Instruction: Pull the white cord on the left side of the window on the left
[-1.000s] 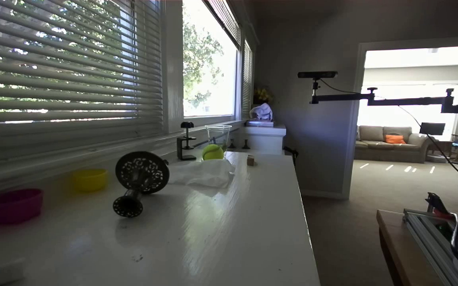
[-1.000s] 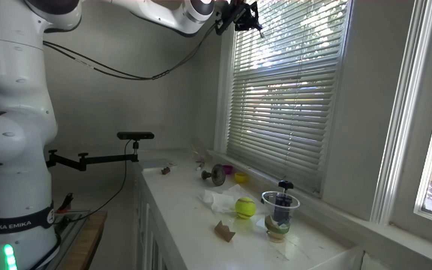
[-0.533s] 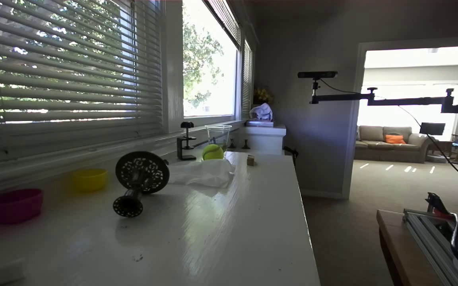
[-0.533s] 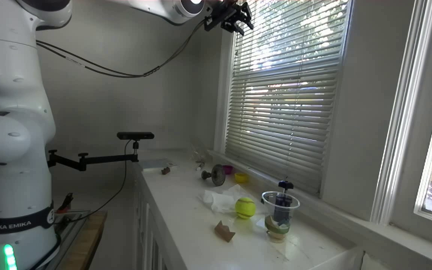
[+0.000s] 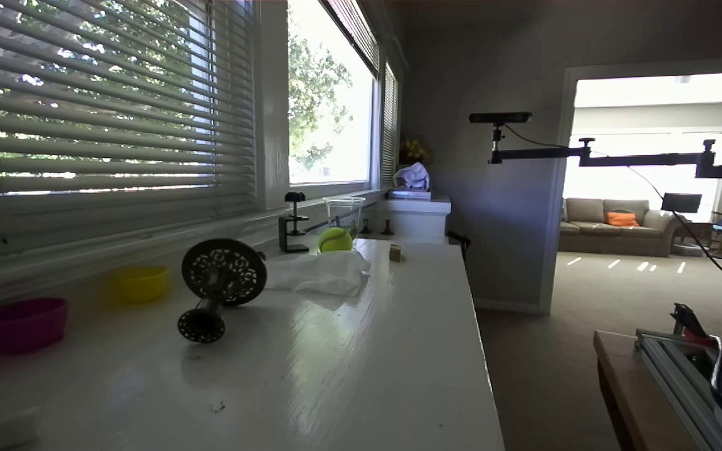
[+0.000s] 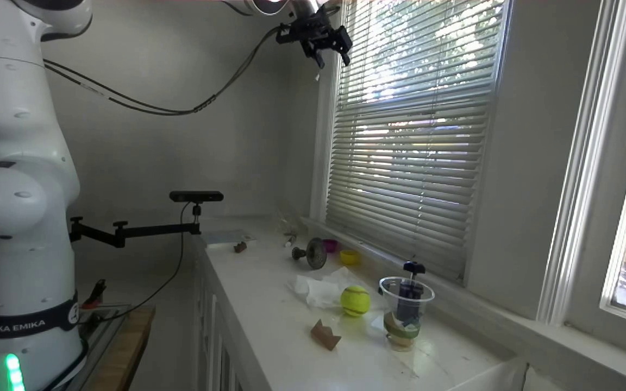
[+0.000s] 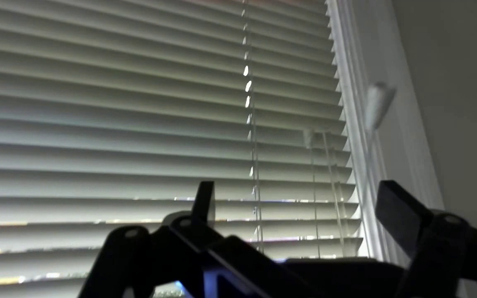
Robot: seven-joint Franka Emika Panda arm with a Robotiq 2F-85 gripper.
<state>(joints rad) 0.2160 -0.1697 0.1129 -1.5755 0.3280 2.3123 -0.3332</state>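
The window on the left, covered by white slatted blinds [image 6: 400,163], shows in both exterior views. High by its left edge hangs my gripper [image 6: 333,63], fingers spread. A small white tassel [image 6: 317,77] dangles just below a fingertip. The wrist view stands upside down: there, the white cord [image 7: 368,161] with its blurred tassel [image 7: 379,103] passes close beside the right-hand finger [image 7: 400,215], not gripped. A fainter tassel [image 7: 308,138] on a thin line and a clear rod lie nearer the slats. Nothing is clamped in my gripper [image 7: 296,186]. In an exterior view [image 5: 104,125] only the blinds show, without my gripper.
Below runs a white counter [image 6: 269,326] bearing a tennis ball [image 6: 355,301], a clear cup [image 6: 394,285], a dark metal stand [image 6: 315,253], small pink and yellow cups [image 6: 349,257] and crumpled paper. A camera [image 6: 196,196] stands on a black arm. Cables loop under my arm.
A second ago my fingers were together with the small tassel at their tips. They have parted, and my gripper has moved left, away from the blinds. The tassel now hangs loose.
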